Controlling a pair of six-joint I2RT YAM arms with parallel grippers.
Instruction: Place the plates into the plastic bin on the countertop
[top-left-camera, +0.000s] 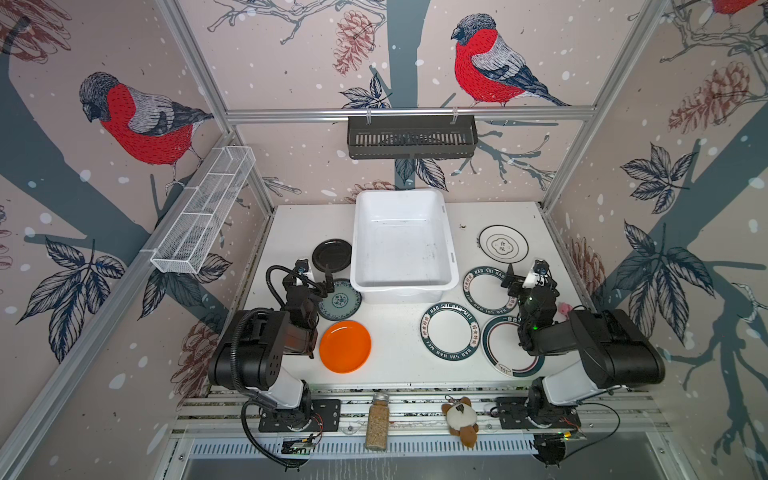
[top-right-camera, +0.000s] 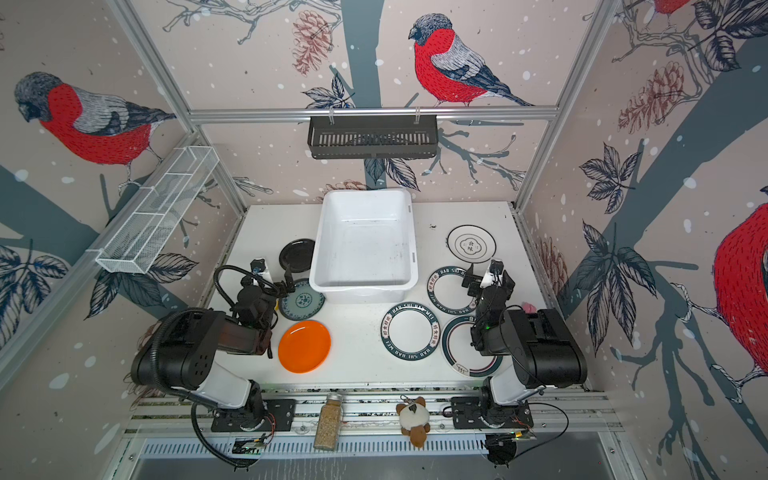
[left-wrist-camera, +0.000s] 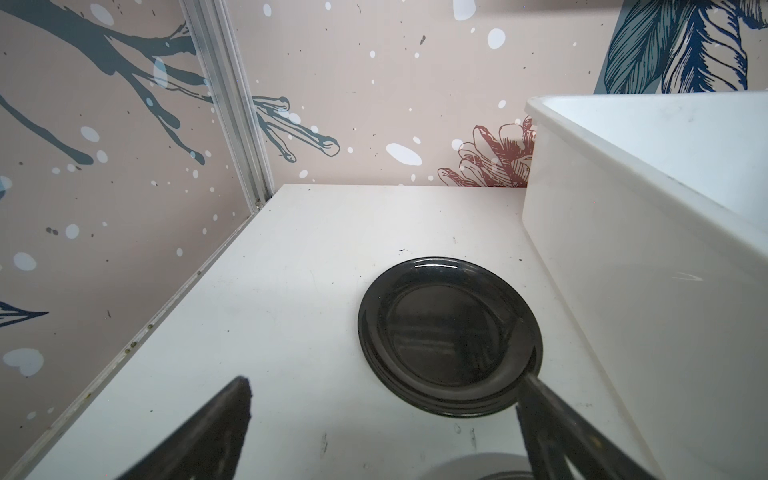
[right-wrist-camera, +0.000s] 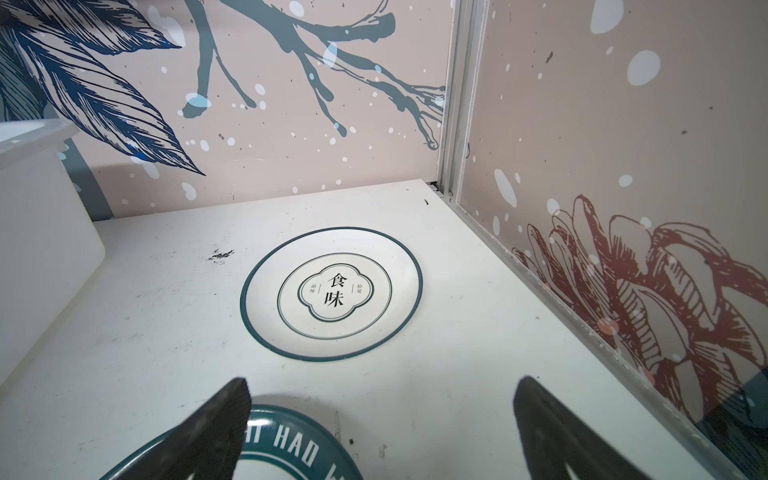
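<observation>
The white plastic bin (top-left-camera: 401, 249) stands empty at the back middle of the countertop (top-left-camera: 399, 361). To its left lie a black plate (top-left-camera: 331, 254) (left-wrist-camera: 449, 336), a teal floral plate (top-left-camera: 341, 300) and an orange plate (top-left-camera: 345, 346). On its right lie two white plates with lettered rims (top-left-camera: 484, 291) (top-left-camera: 450, 331), a ringed plate (top-left-camera: 505, 349) and a thin-rimmed plate with characters (top-left-camera: 503, 244) (right-wrist-camera: 332, 293). My left gripper (top-left-camera: 316, 282) (left-wrist-camera: 386, 386) hangs open just short of the black plate. My right gripper (top-left-camera: 524, 277) (right-wrist-camera: 383, 384) is open over a lettered plate's far edge, holding nothing.
A black slotted basket (top-left-camera: 411, 137) hangs on the back rail. On the left wall sits a white wire mesh tray (top-left-camera: 203, 212). A grain jar (top-left-camera: 377, 422) and a plush toy (top-left-camera: 460, 419) lie on the front rails. A small pink thing (top-left-camera: 564, 308) sits by the right arm.
</observation>
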